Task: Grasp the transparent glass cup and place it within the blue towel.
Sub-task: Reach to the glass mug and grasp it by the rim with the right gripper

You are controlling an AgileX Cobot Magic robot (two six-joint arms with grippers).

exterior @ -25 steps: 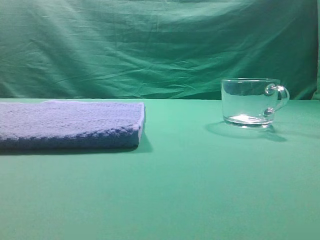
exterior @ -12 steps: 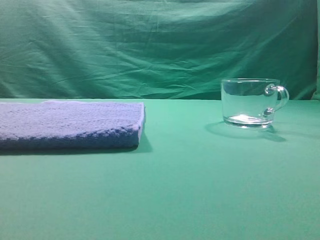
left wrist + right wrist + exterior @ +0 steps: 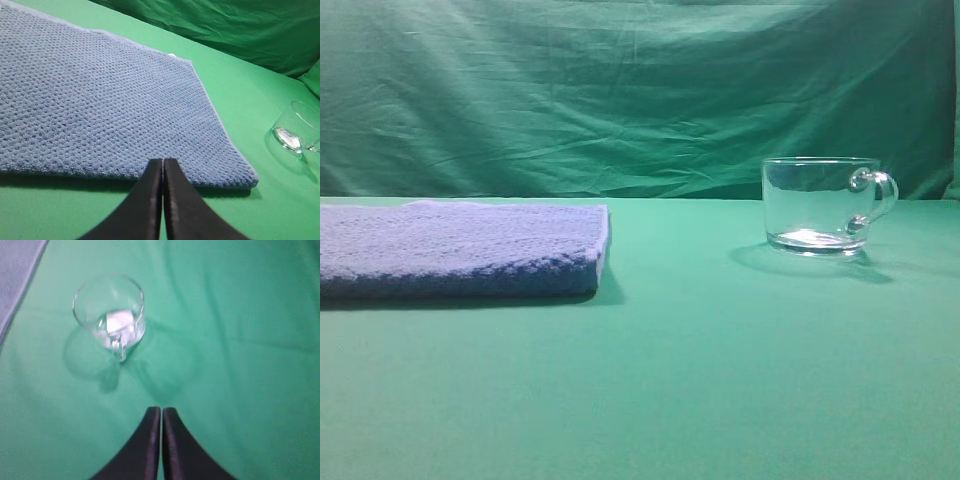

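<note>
Transparent glass cup (image 3: pixel 820 205) upright on green-covered worktop (image 3: pixel 700 370), right side, handle (image 3: pixel 880 195) pointing right, faint shadow at its base. Blue towel (image 3: pixel 460 250) folded flat at left, running off the left edge, nubby surface, near corner facing centre. Cup and towel well apart, bare green cloth between. Wrinkled green backdrop (image 3: pixel 620 90) behind.

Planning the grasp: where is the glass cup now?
In the exterior high view the glass cup stands upright on the green table, right of the blue towel and apart from it, handle pointing right.
</note>
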